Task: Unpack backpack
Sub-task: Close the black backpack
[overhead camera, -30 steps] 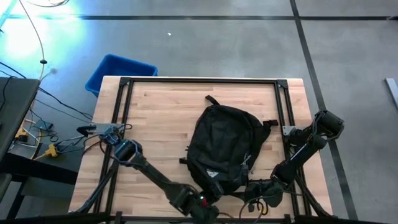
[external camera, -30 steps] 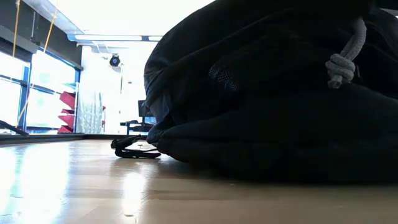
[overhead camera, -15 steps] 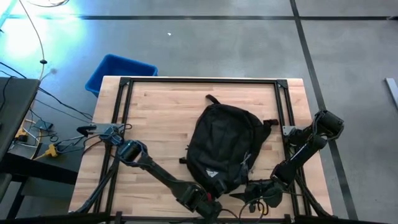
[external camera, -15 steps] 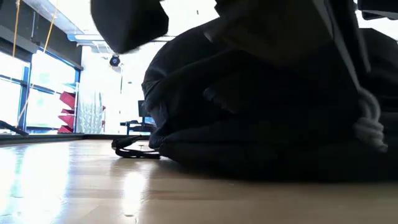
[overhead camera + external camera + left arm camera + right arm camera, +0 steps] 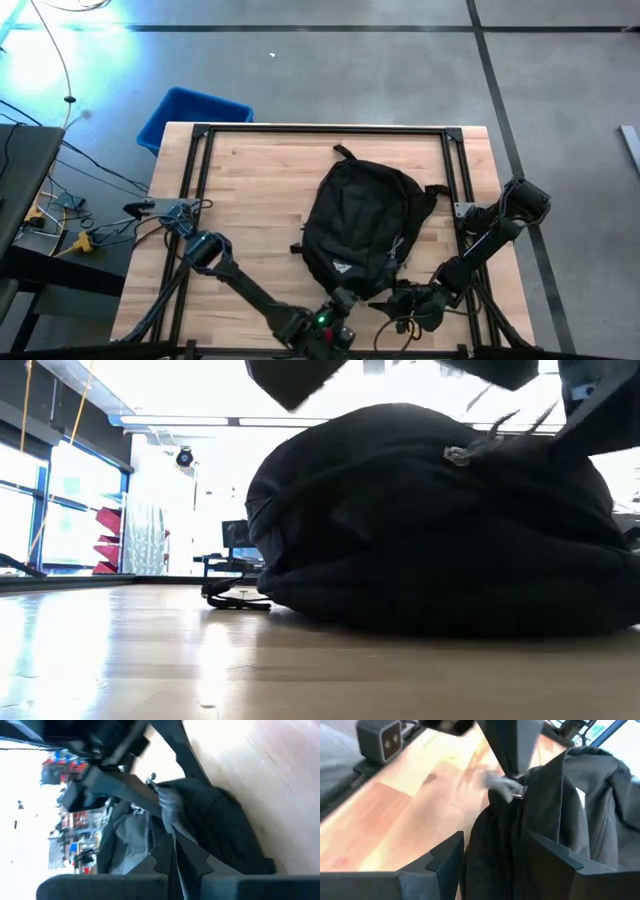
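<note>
The black backpack (image 5: 365,225) lies flat, front up, in the middle of the wooden table (image 5: 250,190), with its top loop (image 5: 342,154) toward the far edge. Both grippers are at its near end. My left gripper (image 5: 347,297) is shut on the grey zipper pull cord (image 5: 500,784), which hangs from a metal slider (image 5: 456,455). My right gripper (image 5: 392,296) is just to the right of it, part open around a bunch of the backpack's black fabric (image 5: 500,835). A strap buckle (image 5: 235,598) rests on the tabletop. My left gripper pinches the grey pull cord (image 5: 172,827) between its two fingers, a little below the knot. It comes from the table's near side, slanting down. The cord runs straight from the fingers to the slider on the backpack. My right gripper has a bunched fold of the backpack's fabric (image 5: 507,845) between its two fingers, next to the zipper slider. It comes from the near right, slanting down. The backpack's body stays on the table.
A blue plastic bin (image 5: 195,115) stands on the floor beyond the table's far left corner. A black metal frame (image 5: 330,130) runs along the table's edges. Bare wood lies left of and beyond the backpack.
My left gripper has swung from the near edge toward the backpack's near end, turning about its wrist, and has taken hold of the pull cord. The cord, which hung loose before, is now drawn up toward the gripper. The backpack has shifted slightly toward the far edge.
</note>
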Robot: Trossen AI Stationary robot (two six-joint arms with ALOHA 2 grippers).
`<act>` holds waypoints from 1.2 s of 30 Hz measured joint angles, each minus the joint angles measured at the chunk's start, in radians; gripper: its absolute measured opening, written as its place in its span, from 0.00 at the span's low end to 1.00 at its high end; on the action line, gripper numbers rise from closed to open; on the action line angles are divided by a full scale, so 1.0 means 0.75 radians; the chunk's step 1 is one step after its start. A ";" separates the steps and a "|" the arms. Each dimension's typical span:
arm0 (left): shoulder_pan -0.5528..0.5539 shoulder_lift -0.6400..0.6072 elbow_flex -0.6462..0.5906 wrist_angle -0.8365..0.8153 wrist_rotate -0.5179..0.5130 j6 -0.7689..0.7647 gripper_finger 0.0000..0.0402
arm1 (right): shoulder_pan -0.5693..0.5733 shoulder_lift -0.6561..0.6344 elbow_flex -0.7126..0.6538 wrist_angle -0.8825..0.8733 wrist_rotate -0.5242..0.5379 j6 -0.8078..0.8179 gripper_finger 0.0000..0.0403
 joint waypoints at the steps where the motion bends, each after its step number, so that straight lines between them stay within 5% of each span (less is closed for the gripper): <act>1: -0.013 0.000 0.000 0.000 -0.018 -0.032 0.00 | 0.001 0.001 0.000 0.017 0.023 -0.032 0.46; 9: -0.103 -0.003 0.000 -0.020 -0.163 -0.281 0.00 | 0.053 -0.004 0.000 0.167 0.192 -0.198 0.43; 18: -0.015 -0.003 -0.001 -0.021 0.394 -0.240 0.12 | 0.047 -0.004 0.000 0.164 0.193 -0.170 0.47; 26: 0.021 -0.003 -0.001 -0.174 0.497 0.170 0.38 | 0.047 -0.004 0.000 0.154 0.192 -0.165 0.47; 36: 0.074 -0.001 -0.103 -0.169 0.407 0.538 0.37 | 0.047 -0.004 0.000 0.117 0.181 -0.120 0.47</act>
